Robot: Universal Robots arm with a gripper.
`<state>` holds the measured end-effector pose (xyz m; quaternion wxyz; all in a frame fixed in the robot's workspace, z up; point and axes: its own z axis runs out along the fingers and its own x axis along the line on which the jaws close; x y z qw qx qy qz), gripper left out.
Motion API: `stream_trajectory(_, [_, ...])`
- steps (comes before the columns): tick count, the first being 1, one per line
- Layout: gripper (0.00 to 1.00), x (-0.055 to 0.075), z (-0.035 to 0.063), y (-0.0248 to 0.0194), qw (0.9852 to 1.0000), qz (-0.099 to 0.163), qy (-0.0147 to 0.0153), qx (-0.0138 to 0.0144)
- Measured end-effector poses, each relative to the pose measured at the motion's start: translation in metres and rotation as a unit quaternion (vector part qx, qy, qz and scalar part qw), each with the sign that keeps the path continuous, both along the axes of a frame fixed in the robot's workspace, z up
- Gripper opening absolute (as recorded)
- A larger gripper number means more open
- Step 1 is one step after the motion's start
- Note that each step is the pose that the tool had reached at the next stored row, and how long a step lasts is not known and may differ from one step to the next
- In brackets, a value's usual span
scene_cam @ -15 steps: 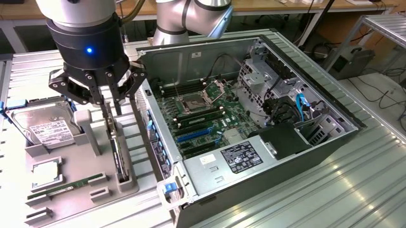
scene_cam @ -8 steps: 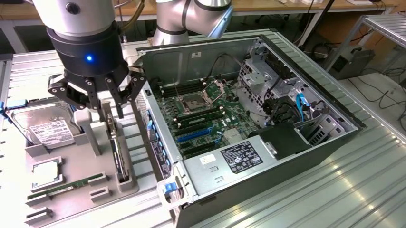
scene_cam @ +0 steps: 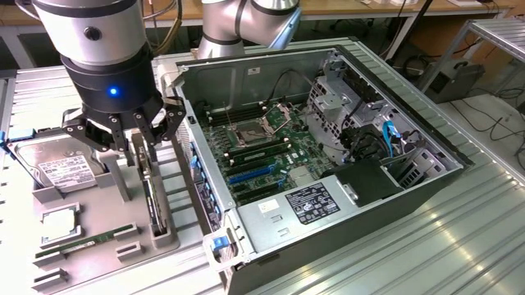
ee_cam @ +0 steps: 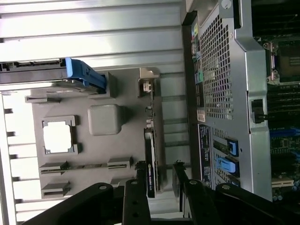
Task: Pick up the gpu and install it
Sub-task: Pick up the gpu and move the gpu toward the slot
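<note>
Bright light falls on the ribbed metal bench [scene_cam: 459,246], which shines almost white at the exterior view's left. The processor chip [ee_cam: 58,136] in the grey tray [ee_cam: 93,150] glares pure white. Inside the computer case [scene_cam: 238,80] it is darker. The gripper [ee_cam: 161,180] looks black and shadowy.

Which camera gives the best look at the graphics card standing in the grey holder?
The exterior view: the gpu shows its dark side and length. The wrist view sees the gpu edge-on, a thin strip.
</note>
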<state>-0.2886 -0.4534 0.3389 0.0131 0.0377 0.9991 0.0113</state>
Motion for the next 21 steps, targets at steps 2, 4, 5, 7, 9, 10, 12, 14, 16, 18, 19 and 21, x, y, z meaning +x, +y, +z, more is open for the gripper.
stream_trajectory(2, [0.36, -0.001, -0.0047, -0.0004, 1.0, 0.0, -0.0001, 0.0001])
stream_trajectory(4, [0.36, -0.002, -0.0083, -0.0007, 1.0, 0.0, -0.0001, 0.0001])
stream_trajectory(5, [0.36, -0.002, -0.0101, -0.0009, 1.0, 0.0, 0.0, 0.0])
stream_trajectory(7, [0.36, -0.003, -0.0139, -0.0013, 1.0, 0.0, -0.0001, 0.0001])
stream_trajectory(9, [0.36, -0.004, -0.0181, -0.0017, 1.0, 0.0, -0.0001, 0.0001])
stream_trajectory(10, [0.36, -0.005, -0.0199, -0.0019, 1.0, 0.0, 0.0, 0.0])
stream_trajectory(12, [0.36, -0.006, -0.0277, -0.0025, 1.0, 0.0, 0.0, 0.0])
stream_trajectory(14, [0.36, -0.006, -0.0341, -0.003, 1.0, 0.0, 0.0, 0.0001])
stream_trajectory(16, [0.36, -0.006, -0.0391, -0.0034, 1.0, 0.0, 0.0, 0.0])
stream_trajectory(18, [0.36, -0.006, -0.0429, -0.0037, 1.0, 0.0, -0.0001, 0.0001])
stream_trajectory(19, [0.36, -0.006, -0.0447, -0.0037, 1.0, 0.0, 0.0, 0.0])
stream_trajectory(21, [0.36, -0.006, -0.049, -0.0039, 1.0, 0.0, 0.0, 0.0])
